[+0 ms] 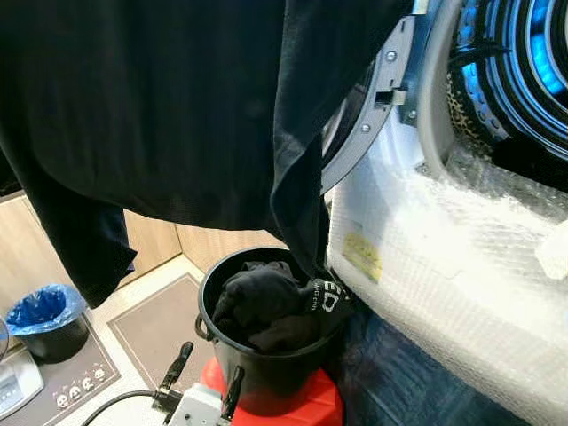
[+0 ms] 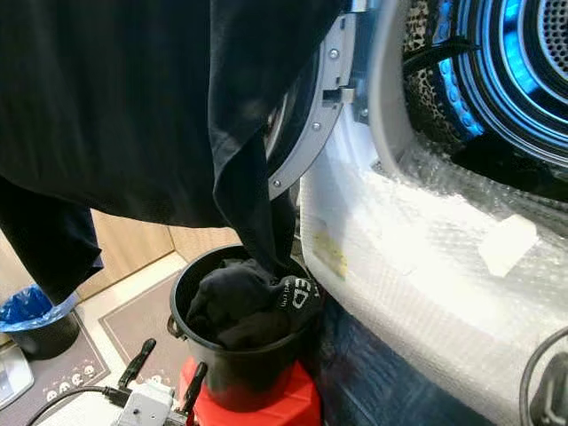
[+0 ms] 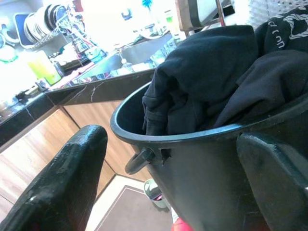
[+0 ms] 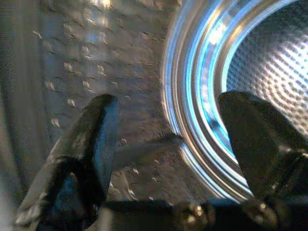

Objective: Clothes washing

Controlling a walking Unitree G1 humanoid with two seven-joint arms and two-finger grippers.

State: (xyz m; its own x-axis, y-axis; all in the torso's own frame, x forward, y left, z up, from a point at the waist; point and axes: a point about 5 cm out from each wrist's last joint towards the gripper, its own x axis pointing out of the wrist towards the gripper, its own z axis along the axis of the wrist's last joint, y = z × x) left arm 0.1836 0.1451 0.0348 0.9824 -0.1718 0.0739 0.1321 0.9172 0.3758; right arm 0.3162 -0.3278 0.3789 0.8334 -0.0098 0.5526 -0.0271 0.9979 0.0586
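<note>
Black garment (image 1: pixel 177 106) hangs above the bucket (image 1: pixel 266 373), trailing into it. My left gripper (image 1: pixel 206 377) waits wide-jawed beside the bucket; my right gripper (image 4: pixel 168 144) faces the drum, jaws wide, empty.

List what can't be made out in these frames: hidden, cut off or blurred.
- Black garment: head views; top edge cuts off whatever holds it up.
- Black bucket: the clothes on top hide anything beneath.
- Washer drum: cut by the edge in the head views.
- Yellow label on the bubble wrap: text too small.
- Countertop items: left wrist view, overexposed.
</note>
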